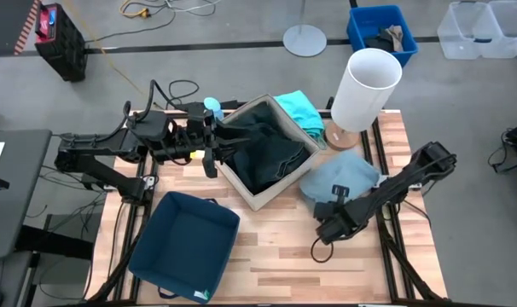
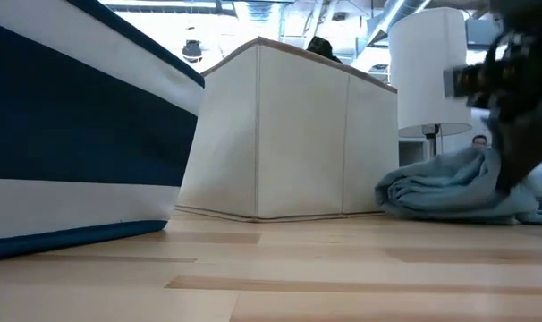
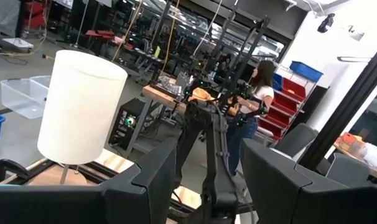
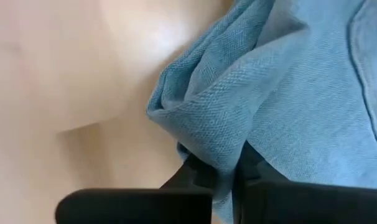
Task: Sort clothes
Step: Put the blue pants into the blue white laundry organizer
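A beige fabric box (image 1: 260,198) stands mid-table and holds dark garments (image 1: 271,153); black and jeans cannot be told apart. A turquoise garment (image 1: 299,107) lies behind the box, against its far wall. A pale blue garment (image 1: 344,176) lies on the table to the right of the box. My right gripper (image 1: 336,203) is shut on its near edge and also shows in the low view (image 2: 512,143). My left gripper (image 1: 209,143) is open and empty at the box's left corner, above its rim, pointing toward the table's right. My right gripper pinches a bunched fold at the pale blue garment's near edge (image 4: 224,163) between its two fingers (image 4: 191,175); several layers run between them. The fingers slant down from the table's right. The rest of the garment (image 2: 441,190) lies slack on the table.
A navy fabric box (image 1: 186,246) stands open at the near left. A white lamp (image 1: 367,88) on a wooden foot stands at the far right, behind the pale blue garment. Bare table lies in front of the beige box. A person (image 3: 258,102) stands in the room beyond.
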